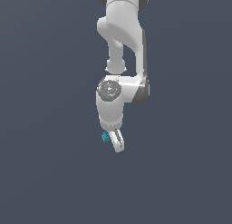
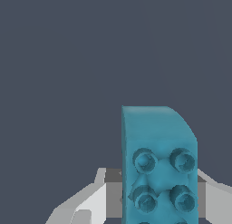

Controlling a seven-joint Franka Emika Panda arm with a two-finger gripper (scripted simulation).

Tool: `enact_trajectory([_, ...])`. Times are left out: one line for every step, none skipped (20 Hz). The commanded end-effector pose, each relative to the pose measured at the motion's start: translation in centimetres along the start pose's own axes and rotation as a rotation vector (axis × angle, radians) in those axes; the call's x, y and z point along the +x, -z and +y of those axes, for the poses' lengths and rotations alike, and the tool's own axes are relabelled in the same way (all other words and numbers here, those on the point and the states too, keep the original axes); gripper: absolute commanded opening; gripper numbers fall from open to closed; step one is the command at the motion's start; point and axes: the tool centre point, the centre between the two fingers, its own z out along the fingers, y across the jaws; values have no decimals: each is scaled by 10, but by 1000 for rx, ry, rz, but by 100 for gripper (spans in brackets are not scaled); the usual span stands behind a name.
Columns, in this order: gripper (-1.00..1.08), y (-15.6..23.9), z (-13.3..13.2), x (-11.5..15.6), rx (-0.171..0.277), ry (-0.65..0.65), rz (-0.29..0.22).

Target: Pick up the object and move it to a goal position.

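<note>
At the arm's lower tip | we see a white gripper (image 1: 113, 139) whose fingers (image 1: 118, 141) close on the teal studded block (image 2: 158, 166) (tiny beside the arm) | block held off the plain grey worktop (image 1: 45, 173), we judge for carrying | goal not visible.

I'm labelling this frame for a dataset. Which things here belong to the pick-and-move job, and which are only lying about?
Part of the job:
- teal block, studded on one face, seated between the pincer's fingers
- pincer, closed on the block

Lying about:
- nothing visible; both views show only a plain grey backdrop, and no goal marker can be seen
</note>
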Motion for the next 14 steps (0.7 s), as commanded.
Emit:
enact_trajectory([-100, 23, -4, -23, 2, 1, 0])
enact_trajectory([-100, 31, -5, -32, 2, 1, 0])
enact_trajectory([-100, 40, -7, -41, 2, 1, 0])
enact_trajectory([-100, 49, -8, -50, 2, 1, 0])
enact_trajectory([-100, 58, -10, -59, 2, 1, 0])
enact_trajectory([-100, 67, -11, -67, 2, 0, 1])
enact_trajectory([-100, 75, -13, -76, 2, 0, 1])
enact_trajectory([-100, 84, -14, -85, 2, 0, 1])
enact_trajectory([-100, 93, -16, -94, 2, 0, 1])
enact_trajectory([-100, 102, -17, -102, 2, 0, 1])
enact_trajectory([-100, 110, -19, -111, 2, 0, 2])
enact_trajectory([-100, 119, -21, -120, 2, 0, 2])
enact_trajectory([-100, 128, -22, -128, 2, 0, 2])
enact_trajectory([-100, 136, -24, -137, 2, 0, 3])
